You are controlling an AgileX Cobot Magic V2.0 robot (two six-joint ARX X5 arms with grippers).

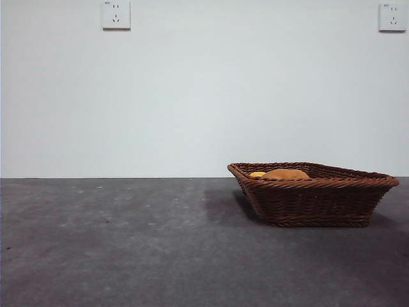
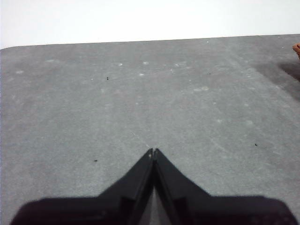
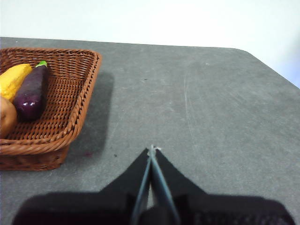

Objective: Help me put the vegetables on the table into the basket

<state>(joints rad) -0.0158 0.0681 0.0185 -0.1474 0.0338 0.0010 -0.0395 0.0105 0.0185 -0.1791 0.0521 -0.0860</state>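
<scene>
The brown wicker basket (image 1: 313, 195) stands on the dark grey table (image 1: 128, 243) at the right. The brown-orange potato (image 1: 285, 174) and the small yellow-orange vegetable (image 1: 257, 174) just show above its rim. In the right wrist view the basket (image 3: 75, 98) holds the purple eggplant (image 3: 32, 93), the yellow vegetable (image 3: 13, 80) and an edge of the potato (image 3: 6, 123). My right gripper (image 3: 151, 151) is shut and empty over bare table beside the basket. My left gripper (image 2: 153, 152) is shut and empty over bare table, well away from the basket, whose corner (image 2: 296, 48) barely shows.
A white wall stands behind the table, with two sockets (image 1: 115, 15) (image 1: 392, 16) high up. The table's far edge (image 2: 140, 41) and a rounded corner (image 3: 243, 50) show in the wrist views.
</scene>
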